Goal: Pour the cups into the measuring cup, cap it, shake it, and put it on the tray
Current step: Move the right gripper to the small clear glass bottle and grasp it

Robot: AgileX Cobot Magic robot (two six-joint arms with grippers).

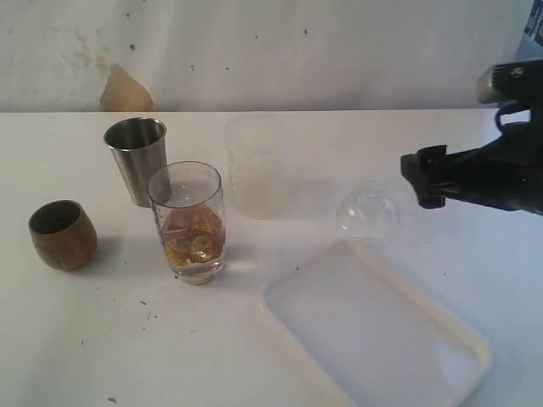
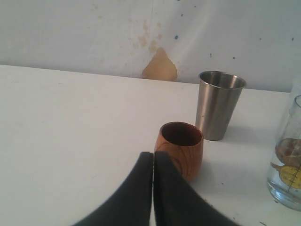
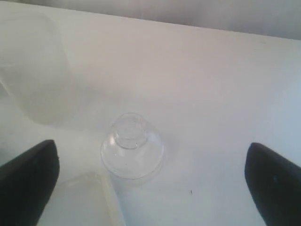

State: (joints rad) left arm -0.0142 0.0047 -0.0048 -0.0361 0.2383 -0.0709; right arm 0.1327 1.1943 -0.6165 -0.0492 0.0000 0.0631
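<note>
Lid may slip away
The right gripper (image 3: 149, 160), jaws spread wide, aims at the clear lid (image 3: 131, 148); its smooth dome could squirt out. The left gripper (image 2: 153, 157) has its jaws pressed together.

A plain test bench, judging by the bare white table (image 1: 85, 339) and stained, chipped wall (image 1: 254, 51).

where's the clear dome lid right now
In the exterior view the dome lid sits on the table right of centre, just beyond the far edge of the tray and right of the frosted container.
</note>
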